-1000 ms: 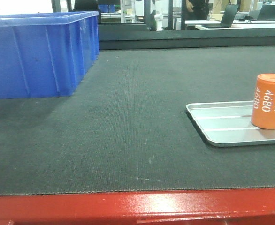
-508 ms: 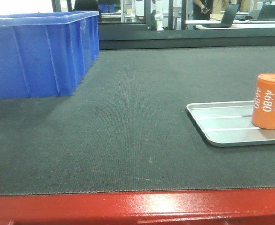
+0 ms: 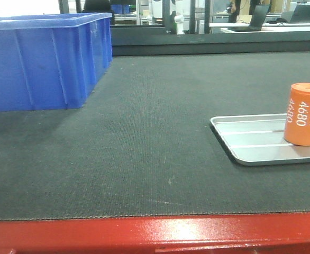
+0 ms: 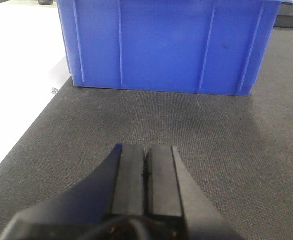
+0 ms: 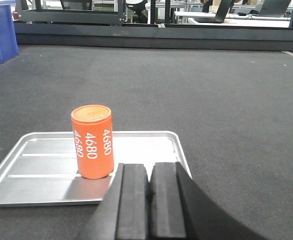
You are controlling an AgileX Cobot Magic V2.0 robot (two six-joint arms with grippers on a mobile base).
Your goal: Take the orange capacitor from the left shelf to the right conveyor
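Note:
The orange capacitor (image 3: 304, 114) stands upright on a flat silver tray (image 3: 250, 145) that lies on the right conveyor's dark belt (image 3: 144, 137), behind its red front edge (image 3: 144, 233). In the right wrist view the capacitor (image 5: 92, 141) is just ahead and left of my right gripper (image 5: 149, 167), which is shut with nothing between its pads and hangs over the tray's (image 5: 31, 172) near right corner. My left gripper (image 4: 146, 149) is shut and empty above the belt (image 4: 226, 150), facing a blue bin. The left shelf is out of view.
A large blue plastic bin (image 3: 38, 58) sits on the belt at the back left; it fills the top of the left wrist view (image 4: 161, 45). A pale floor or surface (image 4: 16, 75) borders the belt's left edge. Frames and desks stand beyond the far end.
Nothing on the belt has visibly moved. Only a person in the far background has shifted.

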